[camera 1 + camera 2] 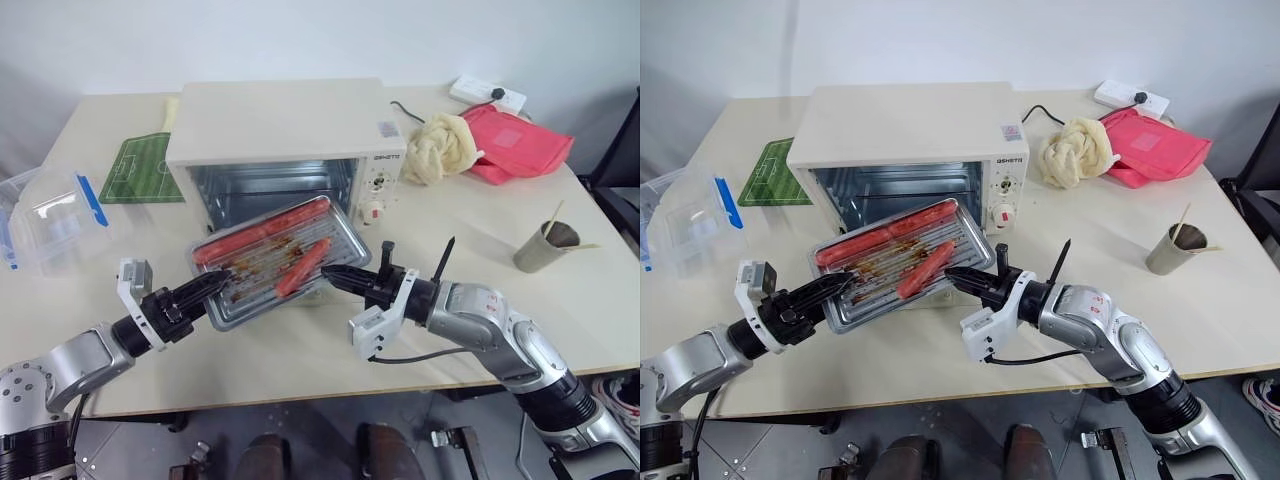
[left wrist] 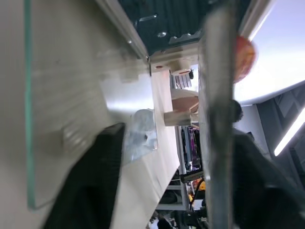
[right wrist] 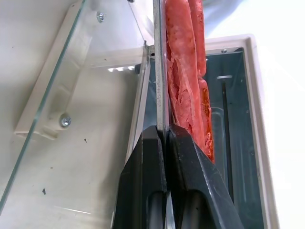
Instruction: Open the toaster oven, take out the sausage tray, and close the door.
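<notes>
One toaster oven sits at the middle of the table with its door folded down flat. One sausage tray is out in front of the oven mouth, tilted, held up in the air. I count three red sausages on it. Two grippers are at the tray: the right gripper at 3 o'clock pinches the tray rim tight, and the left gripper at 9 o'clock closes around the other edge. Taking the tray out looks like the step now. Next, I think, set the tray down flat, then shut the door.
</notes>
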